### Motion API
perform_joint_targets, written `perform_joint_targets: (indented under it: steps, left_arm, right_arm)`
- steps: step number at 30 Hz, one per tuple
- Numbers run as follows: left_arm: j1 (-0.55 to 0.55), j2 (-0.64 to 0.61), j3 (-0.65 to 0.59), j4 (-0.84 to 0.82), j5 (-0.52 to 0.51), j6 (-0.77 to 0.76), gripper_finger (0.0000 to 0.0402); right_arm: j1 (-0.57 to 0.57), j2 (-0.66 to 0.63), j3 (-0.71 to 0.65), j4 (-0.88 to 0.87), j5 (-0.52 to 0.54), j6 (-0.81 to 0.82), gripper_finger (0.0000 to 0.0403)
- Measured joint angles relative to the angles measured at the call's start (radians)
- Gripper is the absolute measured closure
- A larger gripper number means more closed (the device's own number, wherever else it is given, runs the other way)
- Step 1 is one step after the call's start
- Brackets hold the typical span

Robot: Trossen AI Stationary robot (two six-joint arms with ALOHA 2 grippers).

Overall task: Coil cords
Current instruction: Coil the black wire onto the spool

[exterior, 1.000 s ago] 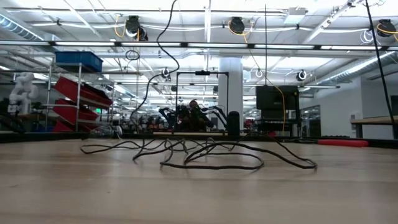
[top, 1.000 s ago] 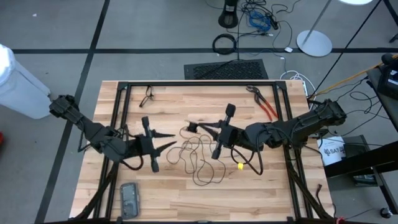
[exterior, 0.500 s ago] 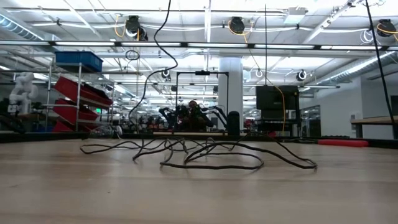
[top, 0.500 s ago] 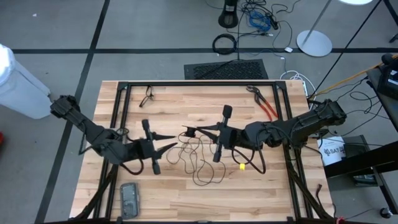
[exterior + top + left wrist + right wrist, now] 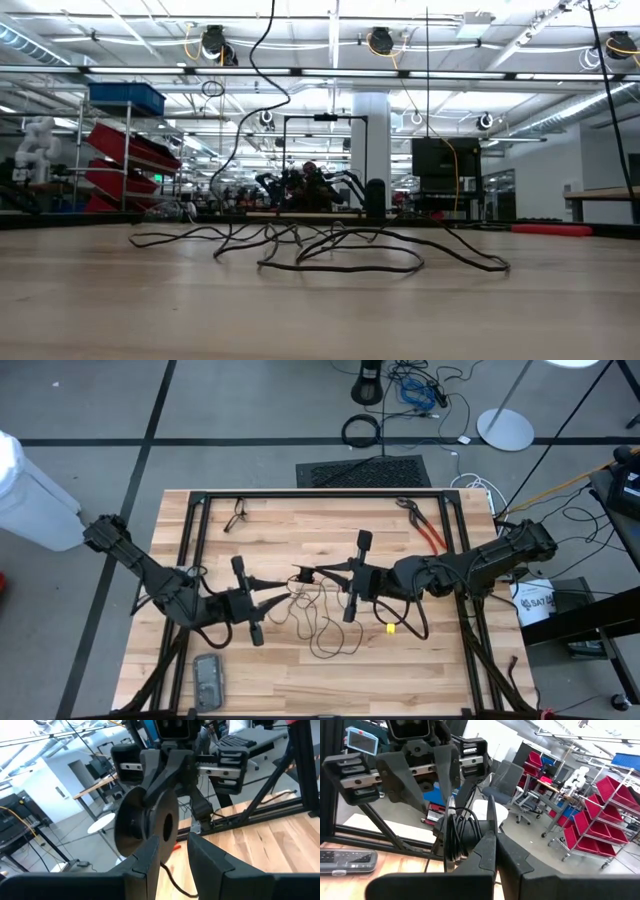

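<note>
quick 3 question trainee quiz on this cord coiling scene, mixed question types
1. True or false: the right gripper is shut on the cord.
2. Which tool lies by the table's far right corner? A) red-handled pliers B) a hammer C) scissors
3. Fill in: most of the cord lies in loose ____ on the table.

Key
1. False: the right wrist view shows its fingers closed on the rim of the black spool that holds the cord, facing the left gripper.
2. A
3. loops
</note>
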Motion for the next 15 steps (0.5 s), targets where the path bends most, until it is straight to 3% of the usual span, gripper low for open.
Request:
perform_joint_targets:
  steps: [15]
  left_arm:
    - [0.025,0.001,0.0,-0.025,-0.009,-0.001,0.0297]
  right_arm:
    - [0.0,0.001,0.0,0.0,0.0,-0.001,0.0403]
